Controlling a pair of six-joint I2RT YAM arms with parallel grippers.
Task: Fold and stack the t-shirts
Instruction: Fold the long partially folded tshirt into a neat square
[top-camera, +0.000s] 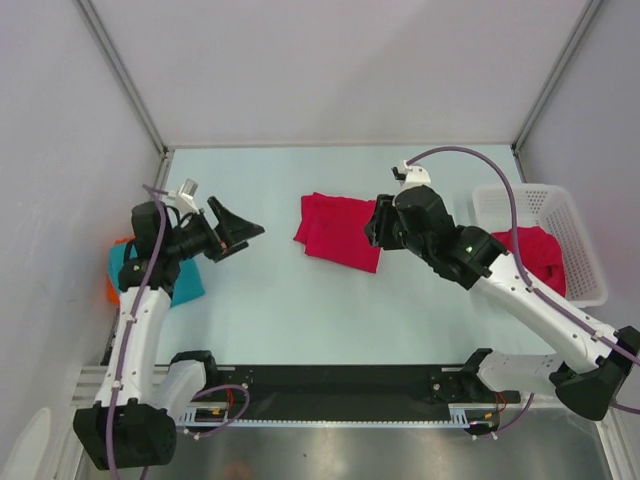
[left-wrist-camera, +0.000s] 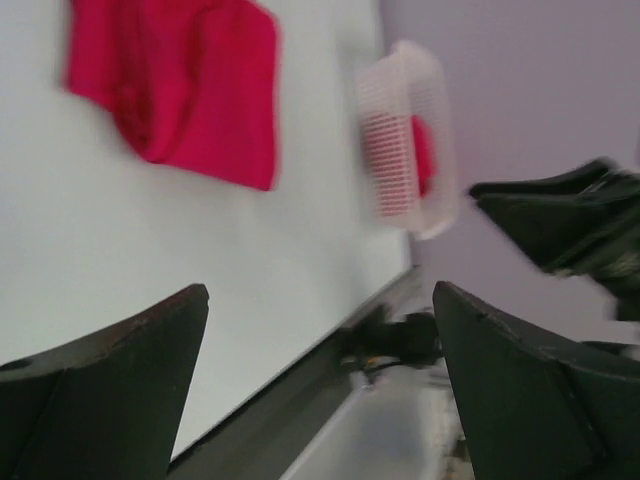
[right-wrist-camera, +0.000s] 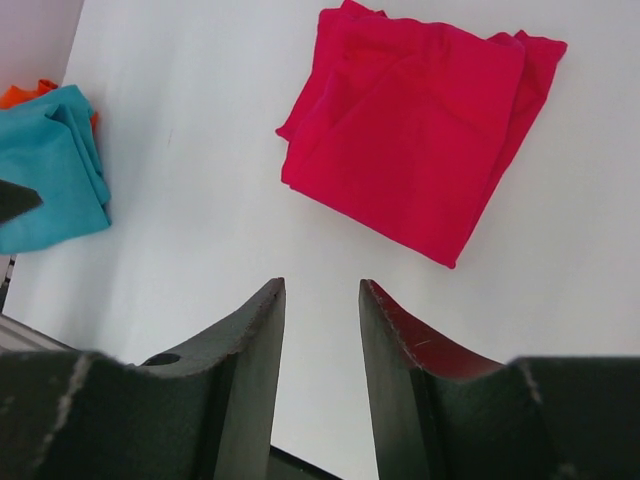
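Crimson t-shirt (top-camera: 340, 232) folded flat on tabletop (top-camera: 300, 300), just ahead of right end effector (right-wrist-camera: 322, 285), narrowly parted and empty. Teal t-shirt (top-camera: 185, 280) folded flat behind left end effector (top-camera: 243, 232), spread wide, raised, gripping nothing.

A white mesh basket (top-camera: 528, 205) is sitting at the right edge of the pale counter (top-camera: 300, 310) I am working over, well apart from a scrap of orange cloth (top-camera: 112, 292) that is peeking out at the left edge. A black rail (top-camera: 340, 385) is running along the near edge, and plain white walls (top-camera: 330, 70) are closing in the left, right and far sides.
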